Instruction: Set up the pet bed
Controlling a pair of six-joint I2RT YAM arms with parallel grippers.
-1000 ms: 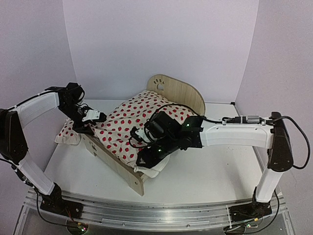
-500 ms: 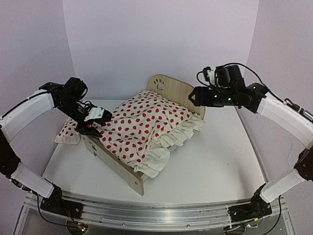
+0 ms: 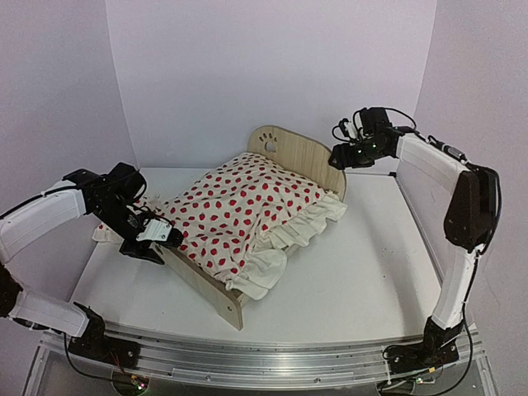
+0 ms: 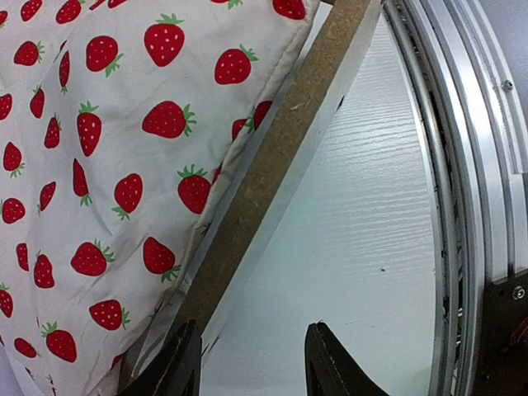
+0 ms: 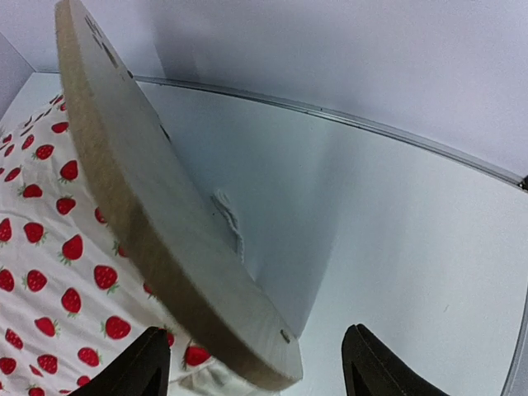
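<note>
Your left gripper [image 4: 252, 373] sits released at the pet bed's [image 3: 299, 153] eight o'clock. Your right gripper [image 3: 338, 157] gapes empty at two o'clock.

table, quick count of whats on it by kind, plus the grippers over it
pet bed: 1
strawberry blanket: 1
pillow, partly hidden: 1
grippers: 2, left gripper and right gripper
total: 5
</note>
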